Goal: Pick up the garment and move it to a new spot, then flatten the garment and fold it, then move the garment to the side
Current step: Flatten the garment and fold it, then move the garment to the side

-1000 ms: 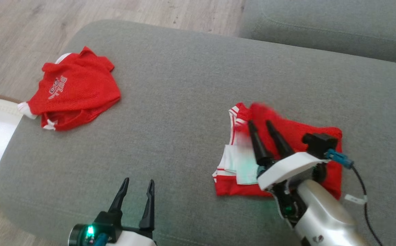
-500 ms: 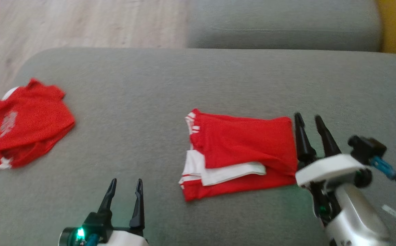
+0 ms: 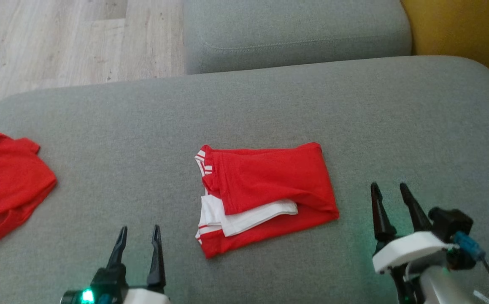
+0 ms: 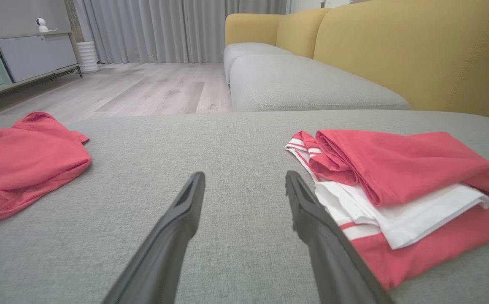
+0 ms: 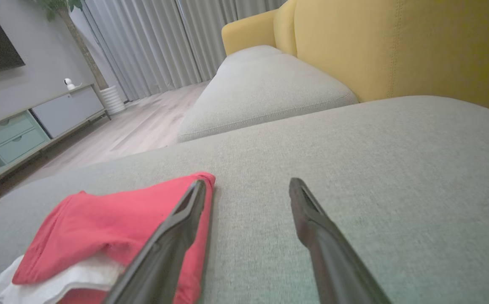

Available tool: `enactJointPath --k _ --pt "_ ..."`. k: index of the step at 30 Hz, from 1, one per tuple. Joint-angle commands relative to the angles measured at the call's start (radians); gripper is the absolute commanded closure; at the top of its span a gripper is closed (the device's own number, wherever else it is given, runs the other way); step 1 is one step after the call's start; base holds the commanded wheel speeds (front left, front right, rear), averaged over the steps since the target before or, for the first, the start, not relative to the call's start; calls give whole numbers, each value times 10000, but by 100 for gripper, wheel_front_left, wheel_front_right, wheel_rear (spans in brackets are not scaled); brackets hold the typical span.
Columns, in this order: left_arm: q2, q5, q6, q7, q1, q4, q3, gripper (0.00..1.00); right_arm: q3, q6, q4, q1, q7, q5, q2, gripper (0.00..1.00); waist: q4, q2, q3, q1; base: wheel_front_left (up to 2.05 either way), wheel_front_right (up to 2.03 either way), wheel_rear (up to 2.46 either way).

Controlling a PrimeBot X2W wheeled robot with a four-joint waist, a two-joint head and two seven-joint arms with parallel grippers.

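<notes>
A folded red garment with white trim (image 3: pixel 265 194) lies in the middle of the grey sofa cushion (image 3: pixel 269 105); it also appears in the left wrist view (image 4: pixel 396 185) and the right wrist view (image 5: pixel 113 223). My right gripper (image 3: pixel 390 190) stands open just right of the garment, apart from it, nothing between its fingers (image 5: pixel 172 236). My left gripper (image 3: pixel 139 234) is open at the lower left, left of the garment, its fingers (image 4: pixel 176 219) over bare cushion.
A second crumpled red garment (image 3: pixel 8 185) lies at the cushion's left edge (image 4: pixel 20 156). Another grey cushion (image 3: pixel 295 29) sits behind, with a yellow backrest (image 3: pixel 459 33) at the right. Wooden floor (image 3: pixel 58 42) lies beyond at far left.
My right gripper has come off the folded garment and drawn back to its right side. The camera has swung right, shifting both garments leftward in view. The left gripper stays open.
</notes>
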Motion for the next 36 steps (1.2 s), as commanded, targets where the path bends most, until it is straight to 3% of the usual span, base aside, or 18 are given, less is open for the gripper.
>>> enactJointPath --k 1,17,24,29,34,35,36 --pt "-5 57 124 -53 -68 -299 431 0 229 -7 -249 -164 -64 -97 88 0 23 0 -32 1 0 0 0" --pt "-5 75 121 -53 -88 -371 -88 0 306 -7 76 -328 -64 -352 140 0 584 0 232 1 0 0 0" --pt "-5 -73 -74 -53 -353 -588 -526 0 512 -7 1461 -1569 -64 -757 110 0 1511 0 882 1 0 0 0" --pt "-5 -7 -136 -53 -359 -499 -588 0 -168 -7 2807 -2235 -64 -1253 83 0 2087 0 1086 1 0 0 0" --pt "-5 2 -183 -53 -320 -516 -590 0 -907 -7 3798 -2460 -64 -1785 96 0 2242 0 1122 1 0 0 0" --pt "-5 -12 -190 -53 -306 -525 -597 0 -1036 -7 4032 -2482 -64 -1882 101 3 2231 0 1124 1 0 0 0" --pt "-5 -37 -198 -53 -289 -540 -605 0 -1073 -7 4243 -2510 -64 -1975 108 40 2190 0 1123 1 0 0 0"
